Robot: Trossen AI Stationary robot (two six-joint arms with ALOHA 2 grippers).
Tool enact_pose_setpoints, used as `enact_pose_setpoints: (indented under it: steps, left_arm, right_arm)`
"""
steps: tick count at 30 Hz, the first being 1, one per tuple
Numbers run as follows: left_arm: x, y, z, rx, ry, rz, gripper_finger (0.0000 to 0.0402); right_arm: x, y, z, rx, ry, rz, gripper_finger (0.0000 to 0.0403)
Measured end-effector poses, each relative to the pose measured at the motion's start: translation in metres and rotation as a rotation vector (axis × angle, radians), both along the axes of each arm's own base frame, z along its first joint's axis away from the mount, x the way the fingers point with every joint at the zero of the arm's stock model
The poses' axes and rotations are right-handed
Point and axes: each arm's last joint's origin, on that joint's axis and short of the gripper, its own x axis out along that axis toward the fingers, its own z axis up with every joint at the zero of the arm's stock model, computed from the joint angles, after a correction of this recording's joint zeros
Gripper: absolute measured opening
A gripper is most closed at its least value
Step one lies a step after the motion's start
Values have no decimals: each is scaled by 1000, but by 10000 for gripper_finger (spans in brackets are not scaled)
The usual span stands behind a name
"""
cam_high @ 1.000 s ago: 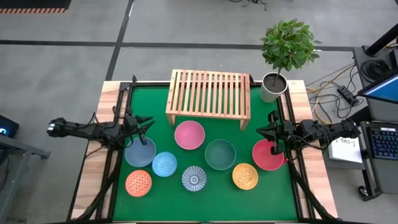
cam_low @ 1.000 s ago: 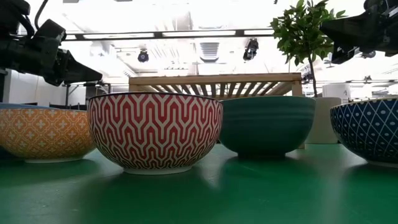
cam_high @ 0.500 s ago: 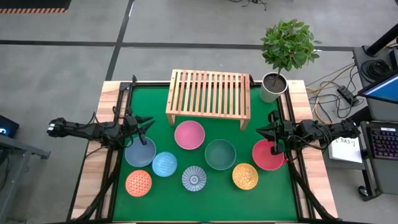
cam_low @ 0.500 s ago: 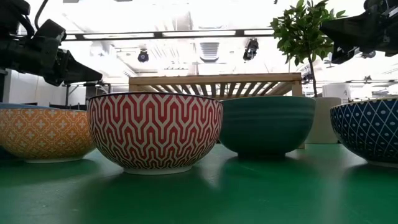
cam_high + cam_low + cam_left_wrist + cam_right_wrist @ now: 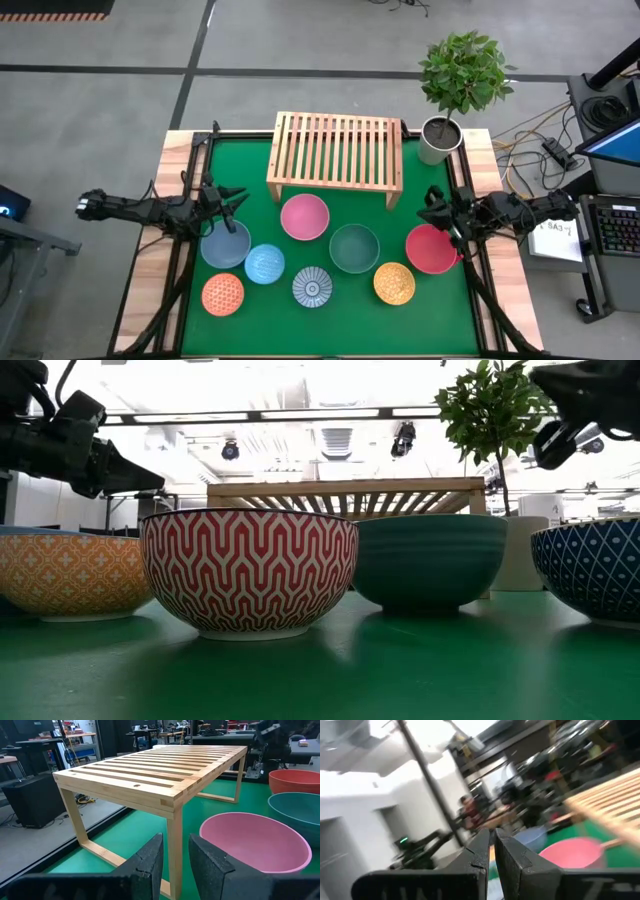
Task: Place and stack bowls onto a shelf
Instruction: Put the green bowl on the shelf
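Eight bowls stand on their bases on the green mat: slate blue (image 5: pixel 225 243), pink (image 5: pixel 305 216), dark green (image 5: pixel 354 248), red (image 5: pixel 432 250), light blue (image 5: pixel 265 264), patterned orange (image 5: pixel 222 294), grey-white (image 5: pixel 313 287) and yellow (image 5: pixel 394 283). The light-wood shelf (image 5: pixel 335 148) stands behind them at the far side. My left gripper (image 5: pixel 230 203) hovers above the slate blue bowl's far rim, open by a narrow gap (image 5: pixel 175 857), facing the shelf's leg and the pink bowl (image 5: pixel 255 842). My right gripper (image 5: pixel 435 207) hangs above the red bowl's far rim, tipped upward, its fingers nearly together (image 5: pixel 492 845).
A white pot with a small tree (image 5: pixel 439 140) stands on the green mat at the far right, beside the shelf. The shelf's slatted top (image 5: pixel 155 770) carries nothing. Green mat lies bare between the shelf and the bowls and along the near edge (image 5: pixel 320 330).
My right gripper has risen above the red bowl and tipped its fingers upward; in the low view it has moved higher. The left arm and all the bowls have stayed where they were.
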Motion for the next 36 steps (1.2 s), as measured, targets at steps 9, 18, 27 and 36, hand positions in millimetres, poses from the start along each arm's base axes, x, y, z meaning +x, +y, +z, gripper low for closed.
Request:
enact_pose_setpoints:
  steps: [9,18,27,36]
  left_arm:
    - [0,0,0,0,0,0,75]
    - [0,0,0,0,-1,0,75]
    - [0,0,0,0,0,0,75]
    - [0,0,0,0,0,0,75]
  right_arm:
    - [8,17,4,-7,-17,58,18]
    - [43,37,18,-145,188,50,18]
    - [84,55,51,-364,525,60,18]
    - [116,69,67,-483,771,78,18]
